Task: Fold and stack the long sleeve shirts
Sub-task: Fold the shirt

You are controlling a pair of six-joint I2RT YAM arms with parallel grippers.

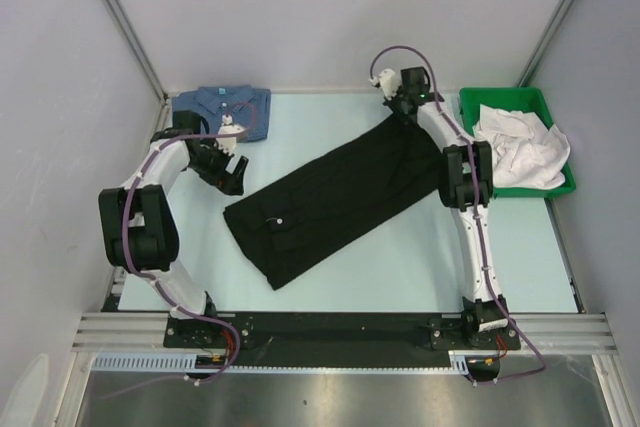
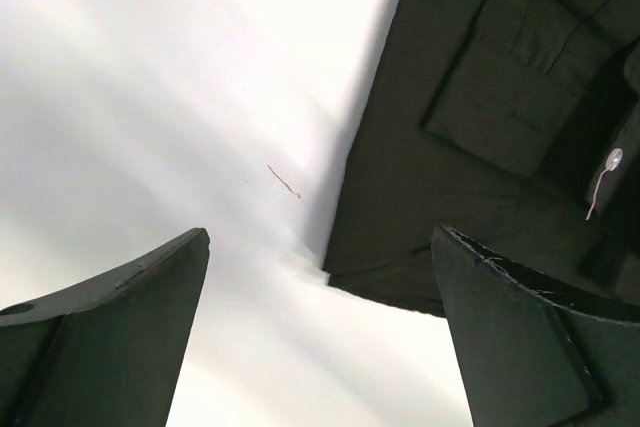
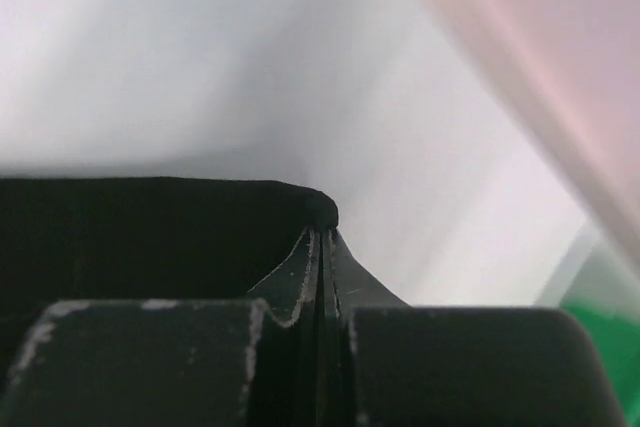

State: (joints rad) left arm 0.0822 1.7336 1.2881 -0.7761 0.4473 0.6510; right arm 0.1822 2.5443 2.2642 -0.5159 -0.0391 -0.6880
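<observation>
Nearest the lens in the right wrist view, the right gripper [image 3: 322, 245] has its two fingers pressed together, pinching a rolled edge of the black shirt [image 3: 150, 237]. From above, that gripper [image 1: 392, 107] sits at the shirt's far end, close to the green bin [image 1: 467, 112], which holds crumpled white cloth [image 1: 520, 152].

The black shirt [image 1: 330, 192] lies as a long band running diagonally across the pale table [image 1: 400, 257], from far right down to near left, with a small pale button [image 1: 281, 222] showing near its lower end. The left gripper [image 1: 228, 172] hovers just beside the left edge of that lower end. Its wrist view shows the fingers spread wide apart and holding nothing (only bare tabletop and a stray thread [image 2: 284, 182] between them), with the shirt's corner [image 2: 470, 147] reaching in from the right.

The blue shirt [image 1: 225, 105] rests folded at the far left corner of the table, behind the left arm and apart from the black one.
</observation>
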